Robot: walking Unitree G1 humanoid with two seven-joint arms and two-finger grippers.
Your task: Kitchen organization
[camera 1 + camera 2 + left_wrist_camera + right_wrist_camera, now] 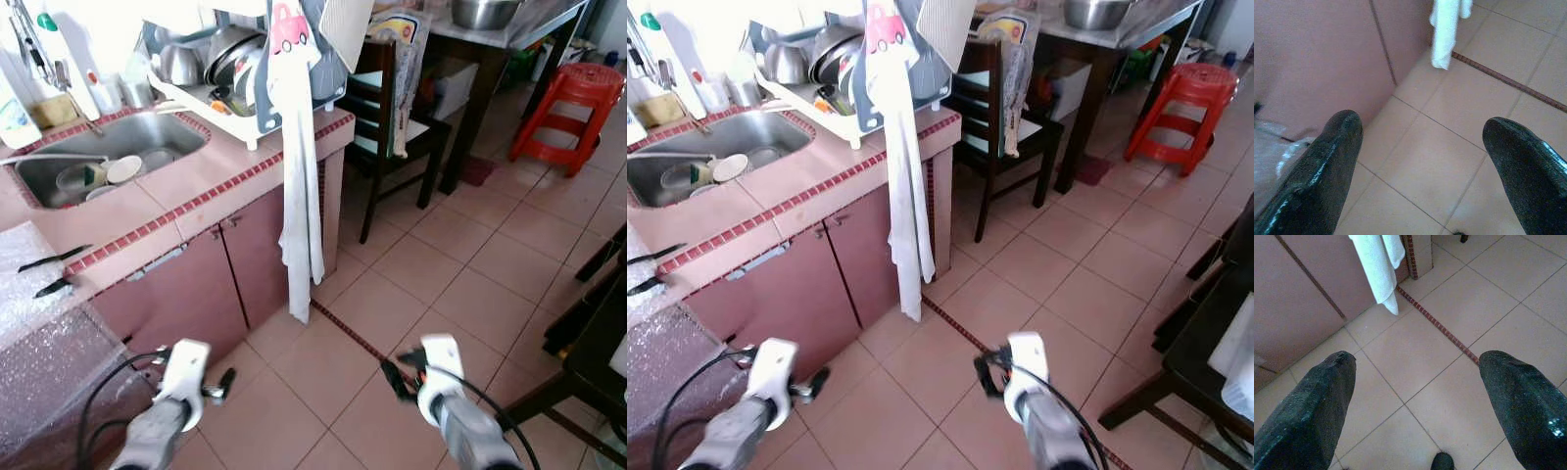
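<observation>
A robot stood on a tiled kitchen floor, looking down and forward at a pink counter edged in small red tiles. Both arms were held low in front of its body, over bare floor and well apart from the counter. The left gripper had its two black fingers spread wide with nothing between them, and the right gripper was likewise spread and empty. The things to be organised sat on the counter: a steel sink holding cups and bowls, and just beside it a white dish rack piled with pots and lids. A long white cloth hung from the counter's corner down almost to the floor, in front of the pink cabinet doors. Two dark-handled utensils, possibly knives, lay on bubble wrap at the counter's near left end. A dark wooden chair stood just past the counter, with a red plastic stool farther off. The risks looked plain: walking closer, a gripper or arm could snag the hanging cloth and drag the loaded rack, the crowded rack could topple if reached carelessly, and the chair narrowed the path.
</observation>
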